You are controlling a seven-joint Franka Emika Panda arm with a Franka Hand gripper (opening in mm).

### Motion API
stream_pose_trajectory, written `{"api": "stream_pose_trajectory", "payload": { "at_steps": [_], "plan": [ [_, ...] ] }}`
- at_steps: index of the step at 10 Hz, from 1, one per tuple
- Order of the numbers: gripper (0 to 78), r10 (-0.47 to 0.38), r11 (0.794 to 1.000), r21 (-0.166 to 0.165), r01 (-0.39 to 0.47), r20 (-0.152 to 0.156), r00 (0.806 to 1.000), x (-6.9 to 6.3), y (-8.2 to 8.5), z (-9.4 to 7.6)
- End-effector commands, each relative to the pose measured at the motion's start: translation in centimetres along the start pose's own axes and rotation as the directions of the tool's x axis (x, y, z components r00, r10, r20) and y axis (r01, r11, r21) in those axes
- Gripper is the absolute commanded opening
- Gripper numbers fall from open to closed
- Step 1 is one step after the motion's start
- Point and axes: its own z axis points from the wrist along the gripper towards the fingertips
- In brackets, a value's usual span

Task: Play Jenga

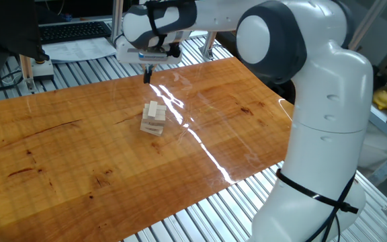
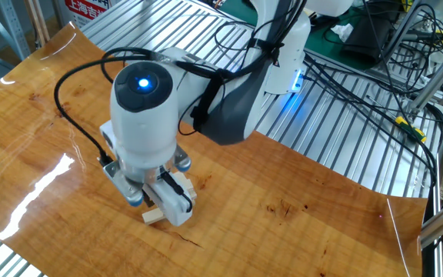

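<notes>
block tower (image 1: 154, 118) stands near middle of wooden tabletop (image 1: 79, 154), few crossed layers, slightly uneven. in other fixed view blocks show on both sides of gripper, rest hidden behind it. gripper (image 1: 146, 76) hangs above table beyond tower, apart from it; fingers look together, nothing between them. keyboard (image 1: 72, 30) past far edge.
</notes>
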Motion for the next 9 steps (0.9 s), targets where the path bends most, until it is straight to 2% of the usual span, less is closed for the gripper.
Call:
{"api": "stream_pose_trajectory", "payload": {
  "at_steps": [1,3,7,8,9],
  "plan": [
    [0.0,-0.037,0.999,0.013,0.039,-0.092,0.995,-0.2,0.1,-0.3],
    [0.0,-0.036,0.999,0.017,0.038,-0.096,0.995,-0.3,0.1,-0.1],
    [0.0,-0.013,1.0,0.017,0.014,-0.081,0.997,-0.9,1.0,2.7],
    [0.0,-0.007,1.0,0.015,0.009,-0.078,0.997,-0.8,1.0,2.9],
    [0.0,0.01,1.0,0.009,-0.01,-0.052,0.999,-0.7,1.2,3.9]
  ]
}}
